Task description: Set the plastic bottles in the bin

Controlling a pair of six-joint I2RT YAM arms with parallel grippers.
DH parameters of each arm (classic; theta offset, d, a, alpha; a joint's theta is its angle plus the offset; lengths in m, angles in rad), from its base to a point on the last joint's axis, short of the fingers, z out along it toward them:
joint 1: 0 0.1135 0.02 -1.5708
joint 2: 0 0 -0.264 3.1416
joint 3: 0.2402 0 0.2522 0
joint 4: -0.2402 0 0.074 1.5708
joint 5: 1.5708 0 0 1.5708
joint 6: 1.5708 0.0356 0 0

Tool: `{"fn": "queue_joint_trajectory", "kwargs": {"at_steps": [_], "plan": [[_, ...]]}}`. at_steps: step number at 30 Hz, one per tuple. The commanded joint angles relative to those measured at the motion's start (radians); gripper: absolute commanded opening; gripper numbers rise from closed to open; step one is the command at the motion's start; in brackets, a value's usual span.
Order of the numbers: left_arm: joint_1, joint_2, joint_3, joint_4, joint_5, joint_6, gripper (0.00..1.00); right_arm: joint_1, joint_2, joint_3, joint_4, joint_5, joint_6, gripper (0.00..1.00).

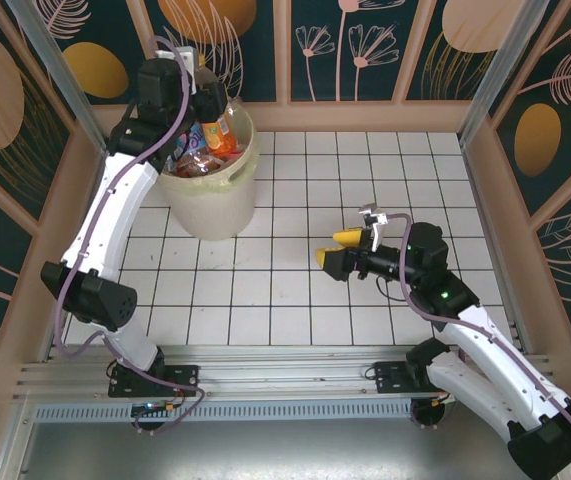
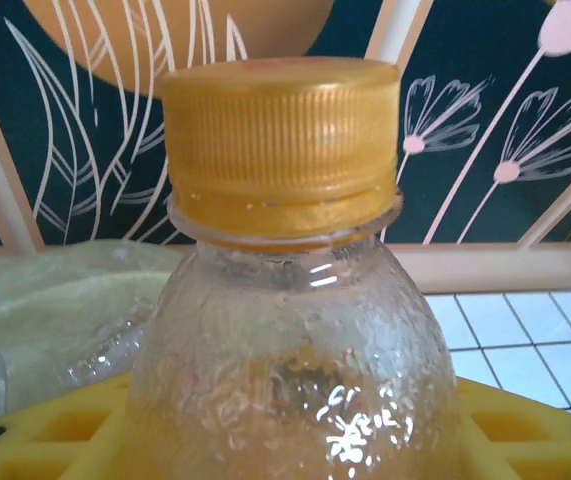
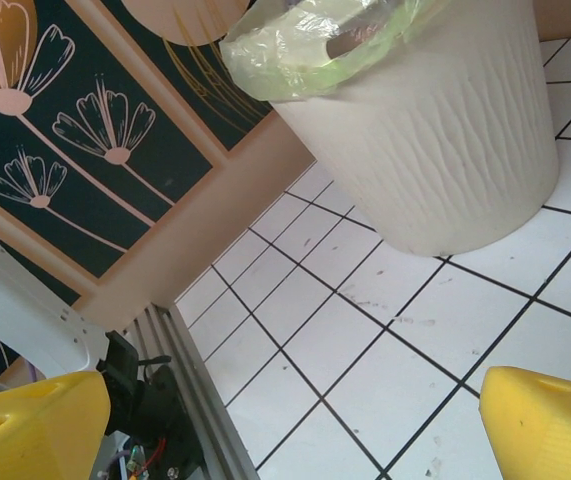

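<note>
My left gripper (image 1: pixel 215 112) hangs over the bin (image 1: pixel 211 195), a pale cream bucket with a yellowish bag liner (image 3: pixel 315 45). It is opening around a clear plastic bottle (image 1: pixel 224 124) with an orange label. In the left wrist view that bottle (image 2: pixel 290 340) stands upright with a golden-orange cap (image 2: pixel 283 140), and yellow fingers (image 2: pixel 35 435) are on both its sides. Several more bottles (image 1: pixel 193 158) lie inside the bin. My right gripper (image 1: pixel 341 250) is open and empty above the tiled floor, right of the bin (image 3: pixel 455 140); its yellow fingers (image 3: pixel 30 430) are spread wide.
The white tiled floor (image 1: pixel 295 290) runs between bin and right arm. Patterned walls (image 1: pixel 365 45) enclose the cell on three sides. An aluminium rail (image 1: pixel 285 365) carries the arm bases along the near edge.
</note>
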Motion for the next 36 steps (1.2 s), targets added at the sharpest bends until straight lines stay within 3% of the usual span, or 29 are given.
{"fn": "queue_joint_trajectory", "kwargs": {"at_steps": [1,8,16,27,36], "plan": [[0.004,0.044,0.018,-0.042,0.006,0.014,0.57,0.006,-0.007,0.019,-0.001,0.023,-0.026,0.96],[0.007,0.143,0.104,-0.170,0.042,-0.082,0.58,0.005,-0.004,0.022,-0.006,0.029,-0.031,0.96],[0.032,0.112,0.065,-0.213,0.014,-0.142,0.62,0.005,-0.003,0.010,-0.008,0.036,-0.035,0.96],[0.043,0.090,0.158,-0.244,-0.029,-0.127,0.84,0.005,0.008,-0.007,0.012,0.033,-0.031,0.96],[0.045,0.097,0.236,-0.262,-0.088,-0.076,0.87,0.005,-0.014,-0.010,-0.006,0.047,-0.034,0.96]]}}
